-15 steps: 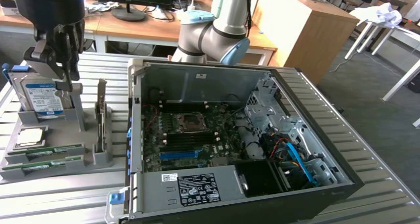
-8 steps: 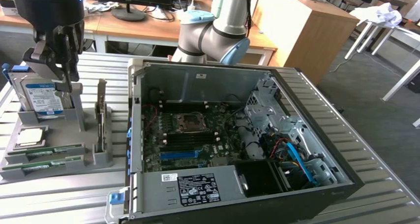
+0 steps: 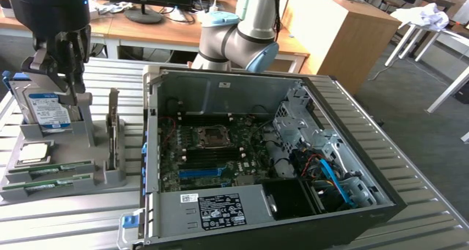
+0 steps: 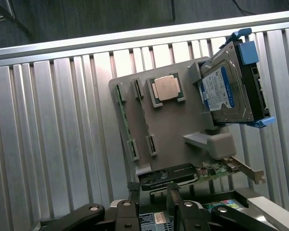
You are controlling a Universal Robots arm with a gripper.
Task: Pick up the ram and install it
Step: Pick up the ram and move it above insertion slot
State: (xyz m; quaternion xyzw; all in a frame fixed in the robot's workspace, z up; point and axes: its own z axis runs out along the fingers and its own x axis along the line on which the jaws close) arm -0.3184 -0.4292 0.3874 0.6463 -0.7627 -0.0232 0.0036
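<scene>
Green ram (image 3: pixel 48 185), a long thin stick with small dark chips, sits on edge in the front slot of the grey holder (image 3: pixel 81 129), on the exterior view's left on the ribbed metal counter (image 3: pixel 73 217). Same holder: silver hard drive (image 3: pixel 48 110) upright, square CPU chip (image 3: pixel 33 151) flat, grey card (image 3: pixel 112 126) upright. Open PC case (image 3: pixel 219 88) just beside it, with motherboard (image 3: pixel 212 151) and power supply (image 3: pixel 212 209) inside. Hand (image 3: pixel 59 77) above the hard drive, released, empty.

In the exterior view your claw (image 3: pixel 59 74) covers part of the hard drive (image 3: pixel 45 111), and the arm (image 3: pixel 245 25) runs off the picture's edge. The ram (image 3: pixel 52 168) shows you only a thin edge; its chips are too small to tell.
</scene>
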